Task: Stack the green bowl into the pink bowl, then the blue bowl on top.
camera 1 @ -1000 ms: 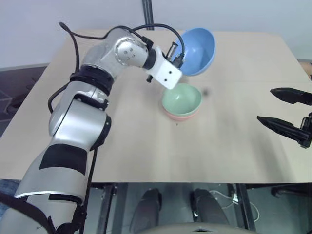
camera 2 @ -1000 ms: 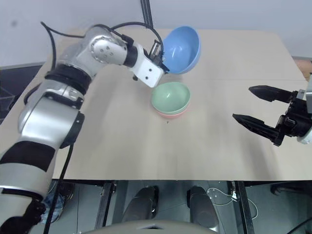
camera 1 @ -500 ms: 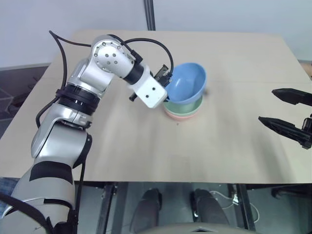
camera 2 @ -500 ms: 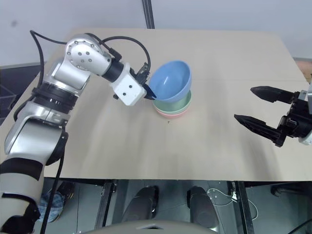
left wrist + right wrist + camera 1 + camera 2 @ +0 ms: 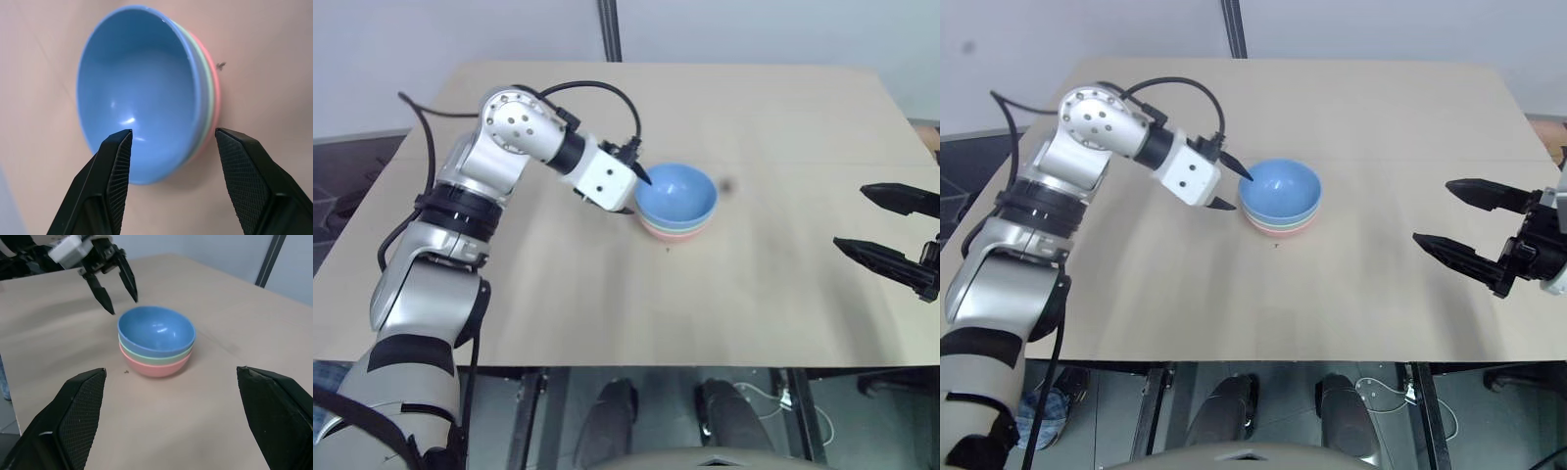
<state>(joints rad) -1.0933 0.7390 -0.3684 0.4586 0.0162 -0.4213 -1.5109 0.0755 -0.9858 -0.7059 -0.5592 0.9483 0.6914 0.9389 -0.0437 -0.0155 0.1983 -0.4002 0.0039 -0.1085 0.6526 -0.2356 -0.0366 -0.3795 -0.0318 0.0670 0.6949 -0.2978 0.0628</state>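
Right wrist view: the blue bowl (image 5: 155,333) is seen nested in the green bowl (image 5: 146,355), itself seated in the pink bowl (image 5: 154,368), the stack standing upright near the middle of the table (image 5: 607,294). The left gripper (image 5: 1230,186) is held just left of the stack, fingers spread and off the rim. The right gripper (image 5: 1469,225) is kept well apart at the right, jaws wide and empty.
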